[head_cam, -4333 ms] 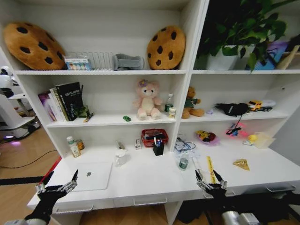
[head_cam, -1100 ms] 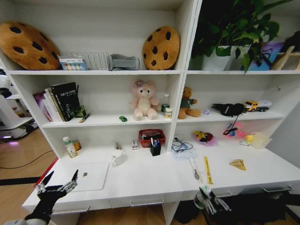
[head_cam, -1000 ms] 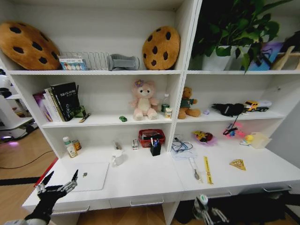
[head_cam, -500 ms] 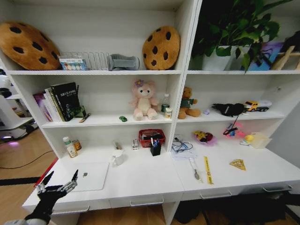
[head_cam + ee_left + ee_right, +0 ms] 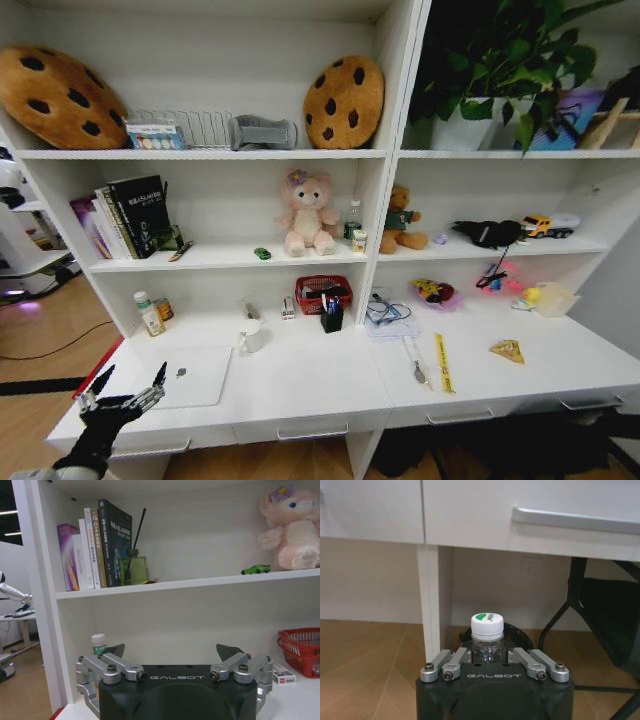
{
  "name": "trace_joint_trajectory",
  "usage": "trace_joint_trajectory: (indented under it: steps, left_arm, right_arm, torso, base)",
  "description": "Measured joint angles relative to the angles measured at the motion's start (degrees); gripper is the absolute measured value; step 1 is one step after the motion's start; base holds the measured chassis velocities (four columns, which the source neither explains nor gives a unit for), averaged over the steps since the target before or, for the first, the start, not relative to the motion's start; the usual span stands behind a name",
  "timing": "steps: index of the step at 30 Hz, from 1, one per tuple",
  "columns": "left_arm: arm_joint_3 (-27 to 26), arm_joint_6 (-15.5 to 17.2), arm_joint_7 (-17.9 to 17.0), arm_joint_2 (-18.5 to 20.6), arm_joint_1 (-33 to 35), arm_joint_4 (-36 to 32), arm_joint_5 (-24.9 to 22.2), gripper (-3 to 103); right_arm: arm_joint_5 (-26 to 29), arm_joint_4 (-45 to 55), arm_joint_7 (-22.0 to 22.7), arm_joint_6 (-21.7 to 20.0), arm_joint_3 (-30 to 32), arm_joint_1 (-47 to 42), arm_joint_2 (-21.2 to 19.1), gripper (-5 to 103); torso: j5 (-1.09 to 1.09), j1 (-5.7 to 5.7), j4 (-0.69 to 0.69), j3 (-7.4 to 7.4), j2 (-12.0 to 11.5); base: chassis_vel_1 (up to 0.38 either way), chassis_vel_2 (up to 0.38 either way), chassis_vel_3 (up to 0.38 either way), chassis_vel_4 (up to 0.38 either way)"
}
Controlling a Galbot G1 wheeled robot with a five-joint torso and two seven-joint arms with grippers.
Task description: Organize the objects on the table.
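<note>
You have the white desk top, silver laptop lying flat, white mug, red basket, yellow ruler

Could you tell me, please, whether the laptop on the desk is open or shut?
Shut: the laptop lies flat on the table, lid down, with its logo facing up.

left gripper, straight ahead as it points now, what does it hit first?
Likely the white-capped bottle with a green label beside one of the fingertips of the open left gripper, or the shelving's back wall behind it; depth is unclear.
</note>
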Motion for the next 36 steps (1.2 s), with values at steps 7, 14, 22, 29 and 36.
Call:
trace_joint_trajectory:
  steps: [7,14,22,29,36]
  left_arm:
    - [0.00,0.00,0.00,0.00,0.00,0.00,0.00,100]
    - [0.00,0.00,0.00,0.00,0.00,0.00,0.00,100]
    - [0.01,0.00,0.01,-0.01,-0.01,0.00,0.00,100]
    - [-0.01,0.00,-0.01,0.00,0.00,0.00,0.00,100]
    - [-0.01,0.00,-0.02,0.00,0.00,0.00,0.00,100]
  right_arm:
    - [0.50,-2.07,-0.22,-0.55,0.00,2.00,-0.67,27]
    - [1.46,-6.07,-0.23,-0.29,-0.17,5.98,-1.68,27]
    - [-0.23,-14.99,-0.02,-1.20,-2.62,15.58,-2.42,27]
    - [-1.77,-24.72,0.61,-1.70,-6.32,25.37,-2.61,27]
    - [-2.50,-30.95,1.31,-2.71,-9.68,32.32,-2.53,27]
  torso:
    - [0.02,0.00,-0.02,0.00,0.00]
    - [-0.01,0.00,-0.01,0.00,0.00]
    - [0.02,0.00,-0.03,0.00,-0.01]
    - [-0.01,0.00,0.00,0.00,0.00]
    - [0.01,0.00,-0.02,0.01,0.00]
  base:
    - [-0.134,-0.132,0.133,0.128]
    - [-0.216,-0.236,0.210,0.227]
    - [-0.104,-0.136,0.099,0.114]
    - [0.033,0.055,-0.024,-0.036]
    - [0.000,0.000,0.000,0.000]
